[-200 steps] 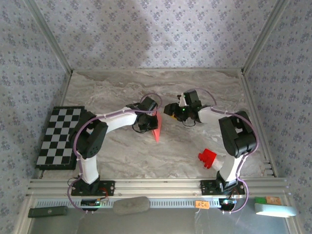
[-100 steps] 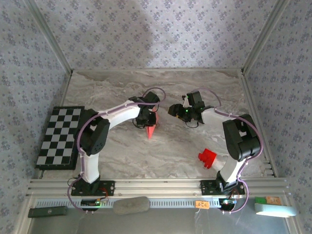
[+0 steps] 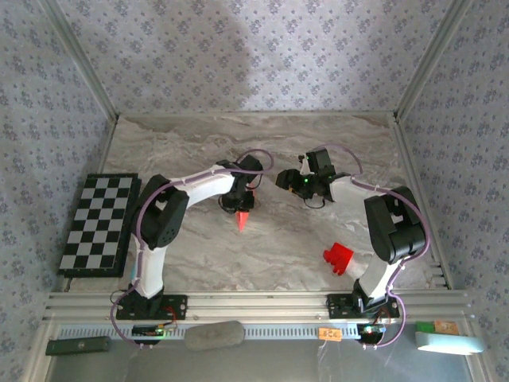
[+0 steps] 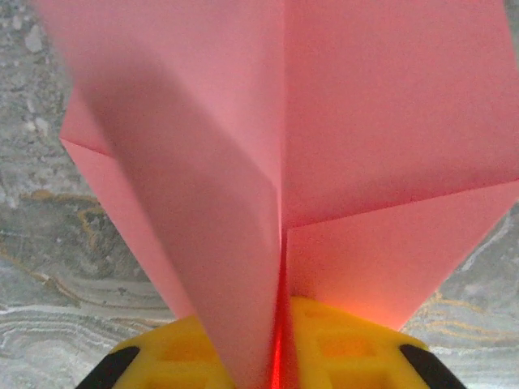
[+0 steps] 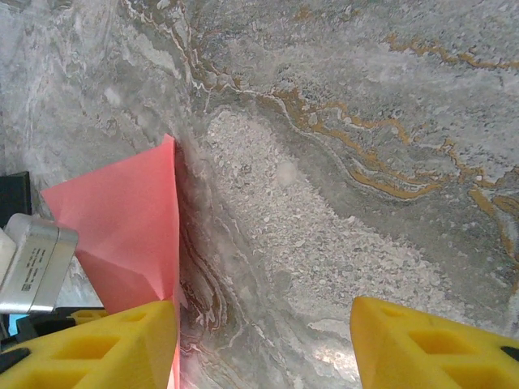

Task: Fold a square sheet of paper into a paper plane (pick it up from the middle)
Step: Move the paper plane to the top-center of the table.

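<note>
Salmon-pink paper folded into a slim dart, the paper plane (image 3: 242, 216), hangs near the middle of the grey marbled worktop (image 3: 318, 143), its nose pointing toward the near edge. We cannot tell whether the nose touches the surface. In the left wrist view, the left claw (image 4: 280, 358) is still slightly open and closing on the plane's centre crease: the fold runs straight down into the thin slit between the two yellow fingers, and both wings fan out above them. The right claw (image 5: 263, 332) waits just beside the plane, on the side toward the right edge. Its yellow fingers stand well apart with only bare worktop between them, and one wing edge lies close to one finger. A small red block (image 3: 337, 258) sits well apart, toward the near right corner. We judge the plane to be very light and thin. It is probably fairly stiff along the layered centre fold but floppy across the wings, so it would crumple or lose its creases under a hard squeeze. Smooth paper may also slide out of smooth pads if the grip loosens. We think the safest hold is on the centre fold, about midway along its length, where the layers are thickest. A wing or the nose tip would bend.
</note>
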